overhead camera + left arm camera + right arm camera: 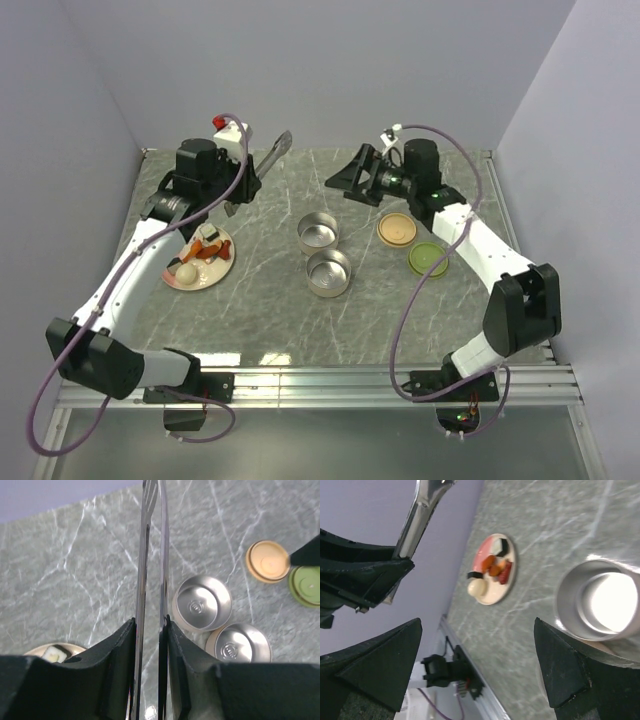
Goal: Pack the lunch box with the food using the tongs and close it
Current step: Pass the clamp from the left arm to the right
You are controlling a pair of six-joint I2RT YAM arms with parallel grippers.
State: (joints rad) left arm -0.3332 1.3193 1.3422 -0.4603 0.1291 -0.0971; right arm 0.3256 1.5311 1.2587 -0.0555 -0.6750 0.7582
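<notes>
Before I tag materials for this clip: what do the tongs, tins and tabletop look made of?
Tongs: polished metal, likely steel; mirror streaks along both arms. Tins: shiny metal, bright reflections inside. Tabletop: grey marble look with white veins; stone or printed surface, cannot tell.

Grey marble-patterned table (260, 310) enclosed by plain pale lavender walls (330, 70).
</notes>
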